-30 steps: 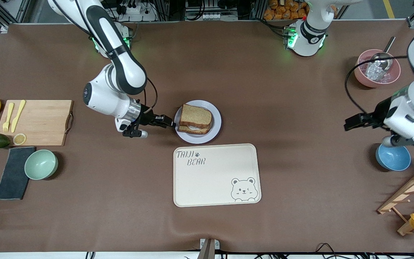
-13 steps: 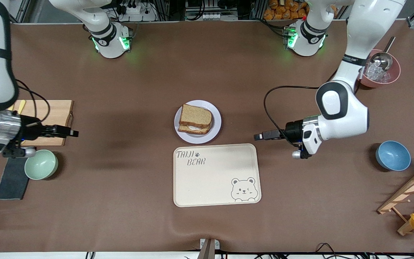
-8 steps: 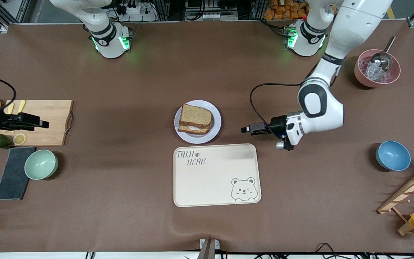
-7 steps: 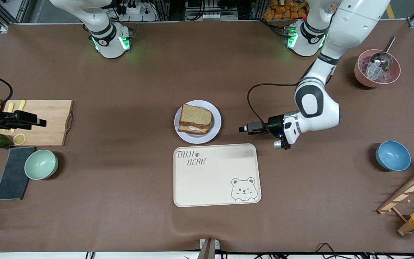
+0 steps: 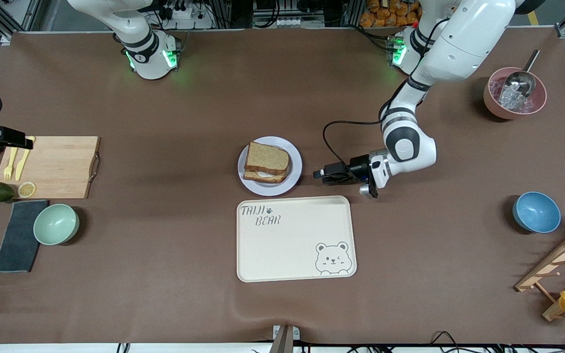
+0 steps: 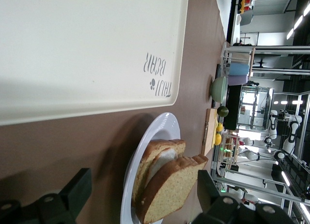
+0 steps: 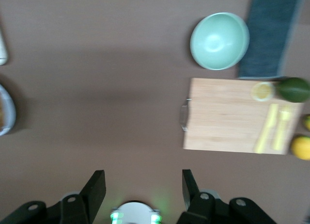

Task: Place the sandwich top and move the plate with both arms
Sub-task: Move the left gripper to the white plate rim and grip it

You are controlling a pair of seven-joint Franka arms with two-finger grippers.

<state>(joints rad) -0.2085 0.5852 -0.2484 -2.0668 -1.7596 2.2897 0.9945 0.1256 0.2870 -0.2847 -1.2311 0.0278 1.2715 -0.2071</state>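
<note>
Right gripper (image 5: 20, 143) over the cutting board (image 5: 57, 166) at the right arm's end of the table, fingers parted and empty, waiting well apart from the work. Sandwich top (image 5: 267, 158) already sits on the stack on the plate (image 5: 294, 181), just beside the tray (image 5: 296, 239) edge farthest from the front camera. Left gripper (image 5: 319, 175) low, just beside the plate rim, jaws wide and holding nothing; risk as judged: a one-sided nudge or pinch could skid or tip the plate and slide the top slice off, more so with the other arm away.
</note>
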